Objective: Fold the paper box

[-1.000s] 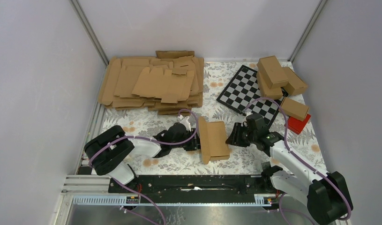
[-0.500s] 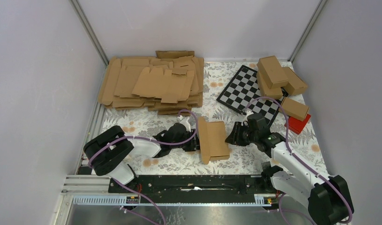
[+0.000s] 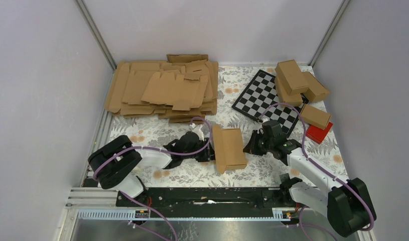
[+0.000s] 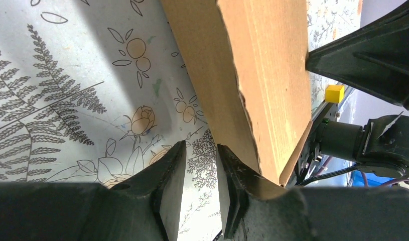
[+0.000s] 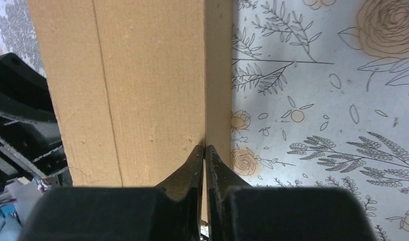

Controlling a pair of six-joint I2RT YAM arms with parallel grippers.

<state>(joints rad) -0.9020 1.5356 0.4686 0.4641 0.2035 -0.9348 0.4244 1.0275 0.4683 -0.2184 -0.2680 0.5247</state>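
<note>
left gripper [image 3: 208,153] resting with fingers parted, one finger [image 4: 232,193] pressing against the paper box [image 3: 231,148], box sitting mid-worktop [image 3: 265,169] toward the near edge, right gripper [image 5: 205,148] clenching fingers together at its right-hand crease, grasp unclear
</note>
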